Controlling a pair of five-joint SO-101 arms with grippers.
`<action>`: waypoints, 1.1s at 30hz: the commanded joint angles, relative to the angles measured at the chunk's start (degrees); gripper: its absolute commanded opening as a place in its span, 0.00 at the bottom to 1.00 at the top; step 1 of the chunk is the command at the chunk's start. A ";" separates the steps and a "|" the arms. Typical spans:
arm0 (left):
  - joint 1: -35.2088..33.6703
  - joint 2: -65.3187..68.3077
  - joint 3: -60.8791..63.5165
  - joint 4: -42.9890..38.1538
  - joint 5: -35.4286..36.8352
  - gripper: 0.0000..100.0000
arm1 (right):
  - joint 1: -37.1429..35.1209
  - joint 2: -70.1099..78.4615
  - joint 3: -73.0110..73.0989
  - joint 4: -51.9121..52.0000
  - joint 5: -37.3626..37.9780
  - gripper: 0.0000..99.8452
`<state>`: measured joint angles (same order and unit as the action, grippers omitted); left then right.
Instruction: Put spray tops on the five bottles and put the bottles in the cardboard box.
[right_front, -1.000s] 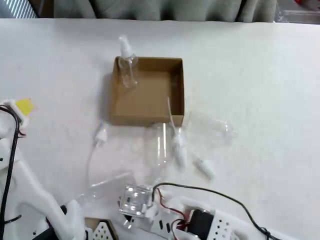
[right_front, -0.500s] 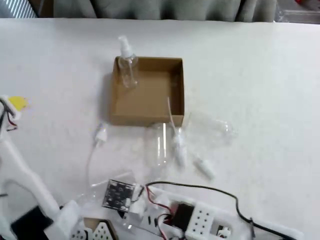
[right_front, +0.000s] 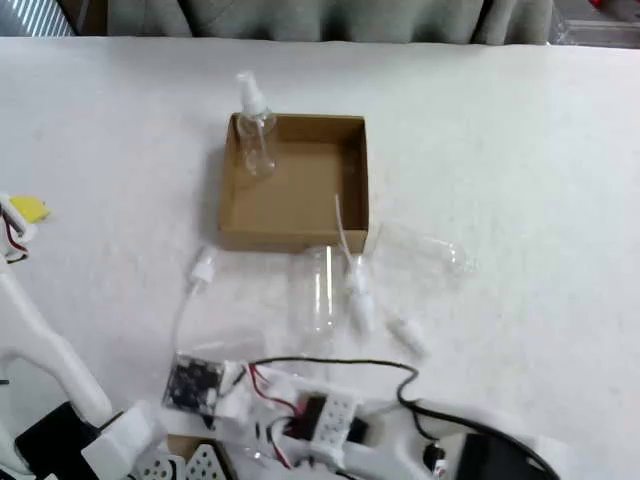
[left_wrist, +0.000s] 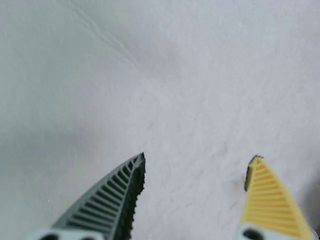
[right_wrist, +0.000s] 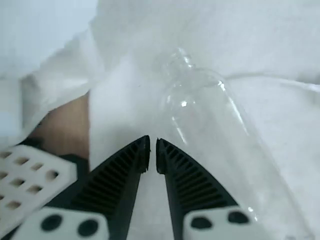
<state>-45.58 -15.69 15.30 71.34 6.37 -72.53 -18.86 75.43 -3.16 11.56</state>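
Beside a lying bottle (right_wrist: 205, 110) the right gripper (right_wrist: 152, 146) is held nearly closed and empty, the left gripper (left_wrist: 199, 162) spread wide over worktop (left_wrist: 150, 75) left of the box (right_front: 295, 238).

LIGHT: I read bright, even, diffuse | SHADOW: soft grey patch on table (left_wrist: 60, 140) beside left claw (left_wrist: 198, 157) | GLARE: small highlights on clear bottle (right_wrist: 210, 115) just ahead of right claw (right_wrist: 152, 145) | EXPOSURE: white surface near washout around both claws
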 joint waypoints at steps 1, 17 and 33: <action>-0.48 -0.31 -3.96 2.20 -0.53 0.31 | 3.65 3.91 -5.01 -2.59 0.00 0.01; 4.44 -0.40 -3.69 12.31 -0.62 0.31 | 15.87 15.16 -12.31 -19.30 -9.23 0.01; 17.54 -0.57 -2.29 18.64 -0.26 0.31 | 18.68 29.23 -12.48 -41.54 -8.79 0.01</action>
<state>-31.96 -15.69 15.30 88.48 6.37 -54.86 10.77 64.35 -42.64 2.86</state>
